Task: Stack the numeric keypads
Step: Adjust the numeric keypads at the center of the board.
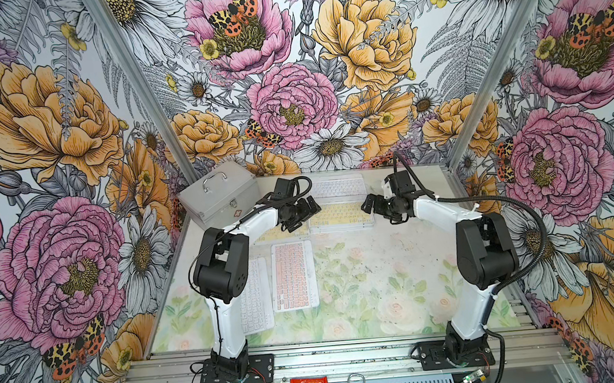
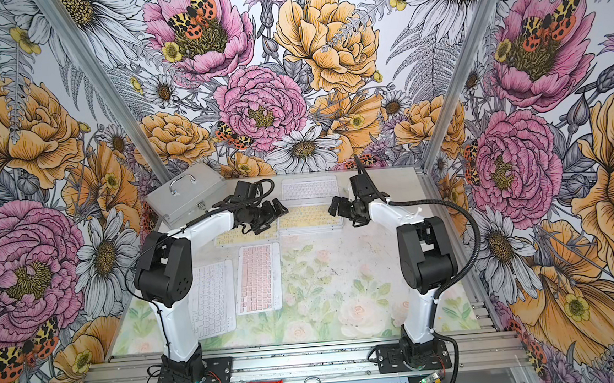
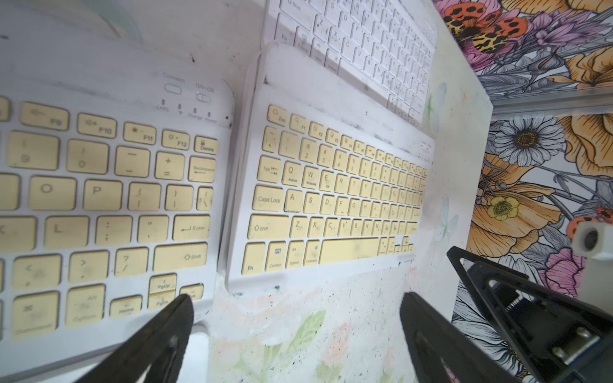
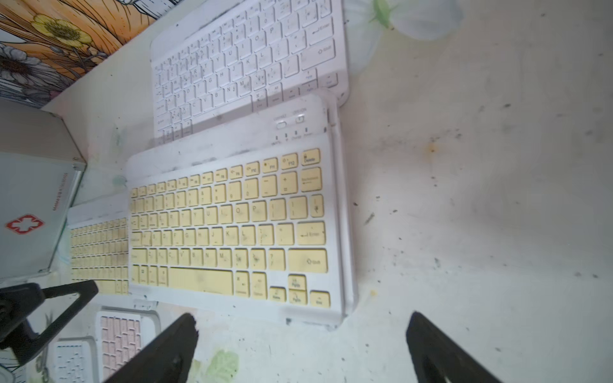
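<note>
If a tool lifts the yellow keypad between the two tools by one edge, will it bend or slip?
The yellow keypad looks thin and rigid, so it should probably be stiff. Its smooth white frame may slip in a narrow grip. It seems to lie on another keypad, so pushing might shift both.

The keypads [image 4: 229, 232] were matt plastic, smudged grey; the case [image 1: 221, 200] was matt metal; the counter [image 1: 396, 267] looked smooth and scuffed.

Case [image 1: 220, 194] sits at eleven o'clock; rear keypad [image 1: 338, 187] at twelve, middle keypad [image 1: 340, 216] before it, side keypad [image 1: 277, 235] left of that; keypad pair [image 1: 293, 274] at nine.
</note>
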Available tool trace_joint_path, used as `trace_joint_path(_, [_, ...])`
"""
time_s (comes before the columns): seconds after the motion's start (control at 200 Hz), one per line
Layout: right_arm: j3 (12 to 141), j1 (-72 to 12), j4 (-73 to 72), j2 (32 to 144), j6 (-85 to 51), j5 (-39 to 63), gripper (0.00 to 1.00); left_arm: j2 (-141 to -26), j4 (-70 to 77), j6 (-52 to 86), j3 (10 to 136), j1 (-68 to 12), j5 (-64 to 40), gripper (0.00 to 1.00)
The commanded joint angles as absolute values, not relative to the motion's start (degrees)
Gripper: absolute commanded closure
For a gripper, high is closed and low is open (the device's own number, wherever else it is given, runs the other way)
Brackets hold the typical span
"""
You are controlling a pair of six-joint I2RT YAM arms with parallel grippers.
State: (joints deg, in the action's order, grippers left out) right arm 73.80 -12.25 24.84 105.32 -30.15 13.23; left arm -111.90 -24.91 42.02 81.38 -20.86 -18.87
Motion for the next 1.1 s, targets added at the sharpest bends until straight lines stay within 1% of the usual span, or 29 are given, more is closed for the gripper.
trace_joint_path(0.0, [69.7,-13.8,28.5,103.0,-26.9,7.0,0.0,-109.7,-21.9,43.1,79.3,-21.2,-21.2,0.01])
trace_joint_path(0.225, [66.1,-16.9,29.1,104.0,-26.3,3.1,0.0,-112.4,-21.2,43.9,81.3,-22.2,-22.9,0.01])
trace_joint_path(0.595, [72.7,-17.4,29.1,111.4,-28.0,2.4,0.0,-116.5,-21.3,44.0,83.7,-22.4,-22.4,0.01])
trace_joint_path(1.096, [77.3,-16.9,30.4,114.0,-27.3,3.3,0.0,-117.9,-21.2,43.7,85.2,-21.7,-22.4,0.01])
